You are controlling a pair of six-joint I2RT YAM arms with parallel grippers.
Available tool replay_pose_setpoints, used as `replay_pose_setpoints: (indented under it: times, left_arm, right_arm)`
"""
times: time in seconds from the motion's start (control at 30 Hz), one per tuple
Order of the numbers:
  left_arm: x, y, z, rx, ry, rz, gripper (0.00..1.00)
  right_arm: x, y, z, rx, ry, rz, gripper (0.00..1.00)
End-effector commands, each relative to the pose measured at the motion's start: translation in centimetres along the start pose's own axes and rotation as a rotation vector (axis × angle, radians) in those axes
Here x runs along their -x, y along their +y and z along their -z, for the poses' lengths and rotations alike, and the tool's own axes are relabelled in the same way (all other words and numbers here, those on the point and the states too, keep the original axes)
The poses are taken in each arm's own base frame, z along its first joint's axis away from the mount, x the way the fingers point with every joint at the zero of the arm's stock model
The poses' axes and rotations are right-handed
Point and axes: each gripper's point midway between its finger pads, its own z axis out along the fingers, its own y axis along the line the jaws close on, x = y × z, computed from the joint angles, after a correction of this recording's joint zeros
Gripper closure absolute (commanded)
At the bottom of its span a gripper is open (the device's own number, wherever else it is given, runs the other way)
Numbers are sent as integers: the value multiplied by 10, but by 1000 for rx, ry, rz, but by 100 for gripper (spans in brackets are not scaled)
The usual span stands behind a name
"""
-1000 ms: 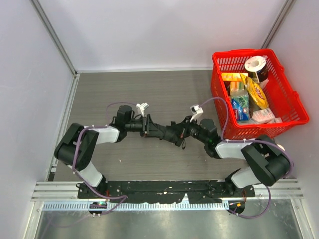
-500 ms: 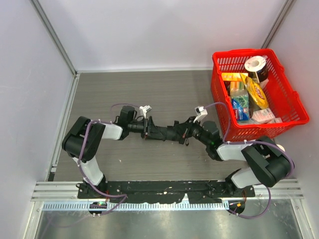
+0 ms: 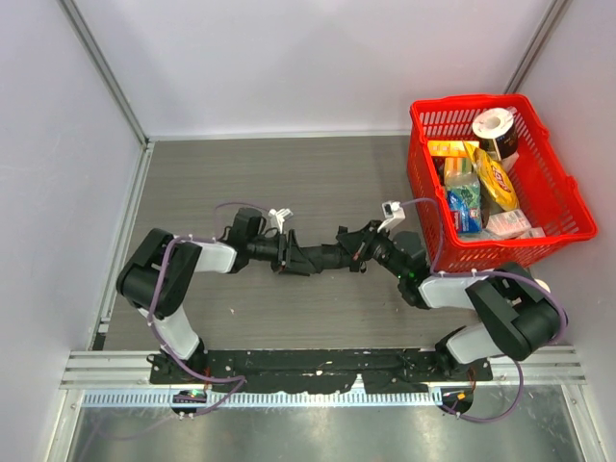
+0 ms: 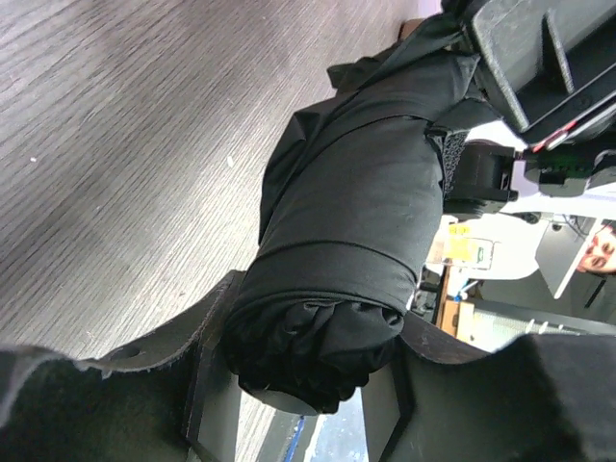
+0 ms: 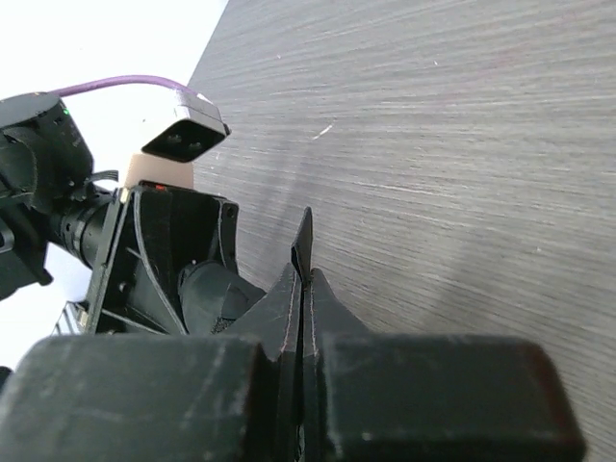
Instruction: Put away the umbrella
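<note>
- Red basket (image 3: pixel 500 250): already crowded; the umbrella (image 3: pixel 318 258), held level to its left, might snag its rim.
- Left gripper (image 3: pixel 286 252) clamps the rolled canopy, and the slack fabric could slide free.
- Right gripper (image 3: pixel 358 252) is pinched closed on what looks like a thin flap of the umbrella; that hold may slip.

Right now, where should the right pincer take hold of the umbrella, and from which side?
Grip the umbrella's rolled middle, bringing the right pincer in from its own side, straddling the roll. The left pincer clamps one end, and the wrapped canopy beyond it looks round and tight.
</note>
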Motion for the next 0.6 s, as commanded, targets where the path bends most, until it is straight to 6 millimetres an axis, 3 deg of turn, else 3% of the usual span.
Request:
replay_pose_setpoints:
  times: [0.0,0.13,0.23,0.27,0.3,0.33,0.37,0.47,0.57]
  left_arm:
    - [-1,30,-3,96,-73,268,100]
    - [6,29,-4,83,-114,336,100]
    - [17,30,-1,89,-166,340,100]
    - [21,27,0,87,-184,326,100]
    - [27,24,1,80,-209,310,100]
    - [29,22,1,67,-228,309,100]
    - [36,16,2,39,-260,289,99]
    - [43,16,2,7,-312,296,90]
    - [49,22,4,-4,-390,312,76]
  right_arm:
    - [46,37,0,118,-248,58,99]
    - [8,21,-1,2,-169,123,100]
    - [-10,17,5,5,-177,100,100]
    - [-24,10,8,-8,-147,71,100]
    - [-20,15,9,10,-176,51,100]
    - [-34,13,10,4,-147,26,100]
    - [-32,18,10,18,-165,-5,99]
    - [-51,34,5,48,-140,-37,99]
    - [-58,39,2,52,-139,-68,100]
